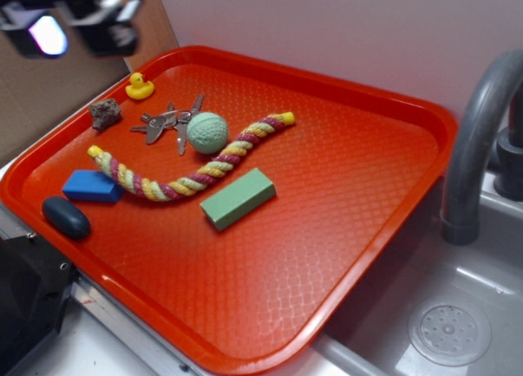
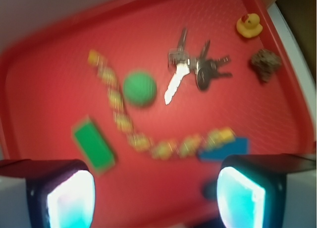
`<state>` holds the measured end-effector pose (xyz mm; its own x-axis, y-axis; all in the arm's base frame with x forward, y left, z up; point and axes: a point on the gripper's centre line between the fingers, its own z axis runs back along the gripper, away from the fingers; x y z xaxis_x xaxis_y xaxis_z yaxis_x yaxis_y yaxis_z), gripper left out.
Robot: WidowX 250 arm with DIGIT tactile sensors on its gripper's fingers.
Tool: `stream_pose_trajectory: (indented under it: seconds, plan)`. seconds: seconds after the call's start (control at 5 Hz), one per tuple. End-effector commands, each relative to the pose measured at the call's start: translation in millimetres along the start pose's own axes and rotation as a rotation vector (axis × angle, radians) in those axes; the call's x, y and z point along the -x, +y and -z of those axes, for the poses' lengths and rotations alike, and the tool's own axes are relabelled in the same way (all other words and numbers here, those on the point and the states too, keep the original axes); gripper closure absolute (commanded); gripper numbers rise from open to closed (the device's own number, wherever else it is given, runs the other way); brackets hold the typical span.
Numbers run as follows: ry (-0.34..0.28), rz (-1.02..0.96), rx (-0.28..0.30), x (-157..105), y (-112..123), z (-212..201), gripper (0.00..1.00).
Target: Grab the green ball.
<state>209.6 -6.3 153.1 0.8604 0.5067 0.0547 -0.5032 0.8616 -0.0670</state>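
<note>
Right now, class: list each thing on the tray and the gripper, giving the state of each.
green ball: resting free, ungrasped.
gripper: open, above the tray, holding nothing.
rope: lying curved, beside the ball.
keys: lying flat.
green block: lying flat.
rubber duck: upright.

No text, label, brand, number or sign could be read in either view. The keys (image 2: 190,69), at about one o'clock in the wrist picture, were too blurred to show any stamping.
</note>
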Motion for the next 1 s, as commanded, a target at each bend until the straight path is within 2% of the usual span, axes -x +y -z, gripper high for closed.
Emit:
stream_pose_trajectory:
  seconds: [0.0,0.2,0.6,0.8]
  plan:
    - [-0.1,-0.35,0.105,-33.5,3.2,30.1,0.0]
    - [-0.135,-0.437,0.007,-48.1,4.9,56.4,0.0]
    - [-0.119,-0.464,-0.057,-58.6,2.8,92.4,0.0]
    - [-0.072,-0.448,-0.067,-49.4,-7.2,108.2,0.0]
